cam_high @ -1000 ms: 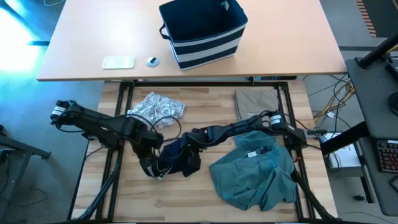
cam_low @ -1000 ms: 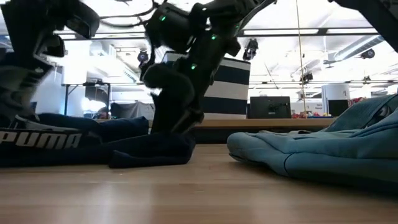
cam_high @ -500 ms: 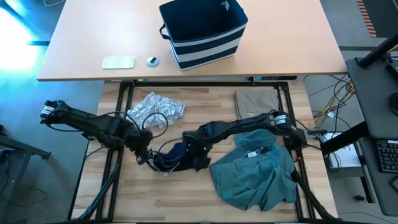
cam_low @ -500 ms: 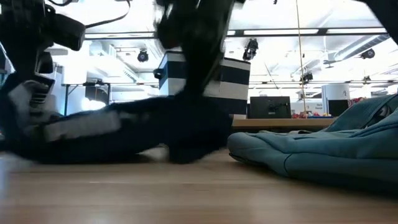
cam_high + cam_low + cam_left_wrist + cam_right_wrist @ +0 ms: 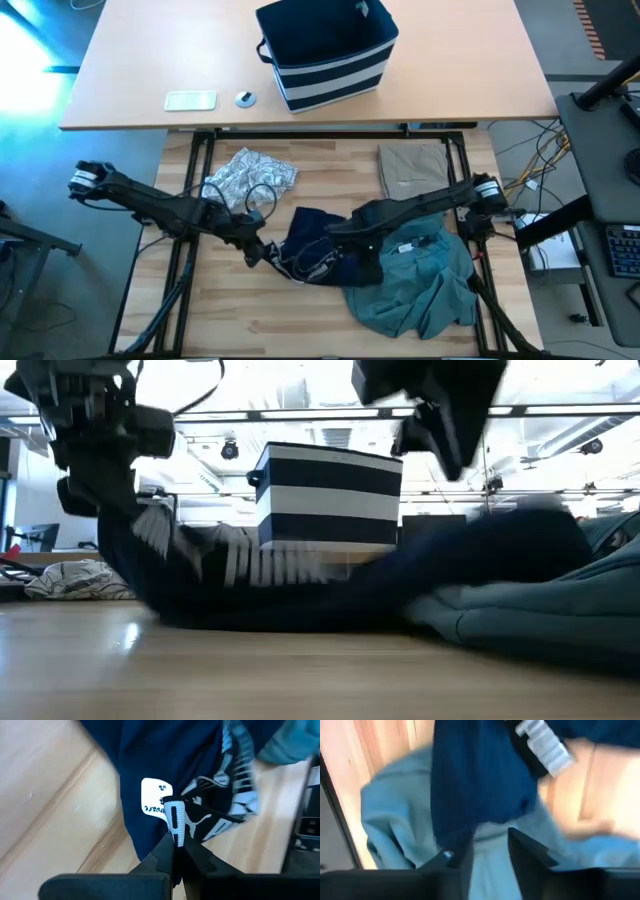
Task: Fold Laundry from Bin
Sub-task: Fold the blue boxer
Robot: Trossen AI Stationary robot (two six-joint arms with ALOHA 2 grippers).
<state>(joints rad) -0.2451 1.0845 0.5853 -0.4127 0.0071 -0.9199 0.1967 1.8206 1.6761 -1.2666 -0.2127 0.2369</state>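
Pinching navy garment [image 5: 318,252]: left claw [image 5: 175,851]; right claw [image 5: 368,262] grip blurred, unclear.

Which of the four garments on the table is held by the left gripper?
The dark navy garment with white print, held by the left gripper. The teal, tan and grey-white ones lie untouched.

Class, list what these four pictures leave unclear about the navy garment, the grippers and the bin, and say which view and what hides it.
- Navy garment: print unreadable, folded in the high view, motion-blurred in the low view.
- Right gripper: blurred in its wrist view; whether it pinches the cloth is unclear.
- Bin: contents lost in its dark interior in the high view.
- Teal garment: its edge lies under the navy garment.
- Left gripper: grips the garment's edge.
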